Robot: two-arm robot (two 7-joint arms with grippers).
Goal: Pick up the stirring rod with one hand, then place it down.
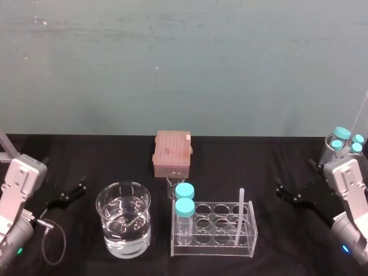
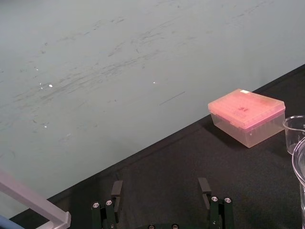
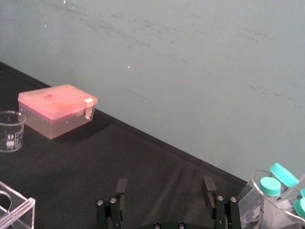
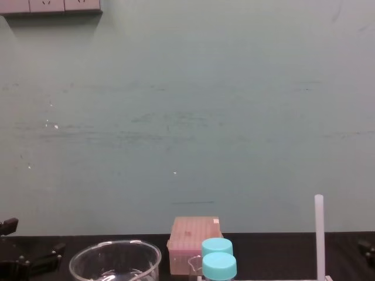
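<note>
Presently the right tool, at 3 o'clock on the surface, gapes wide and empty; the left tool, at 9 o'clock, likewise. The stirring rod stands upright in the rack near 6 o'clock, ungrasped. Next, likely: reach in and pinch its upper shaft.

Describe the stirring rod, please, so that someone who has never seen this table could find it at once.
On the black table, a clear rack stands front and centre, right of the water beaker. The rod stands upright at the rack's right end: thin, white and capless, taller than the two blue-capped bottles at the left end.
</note>
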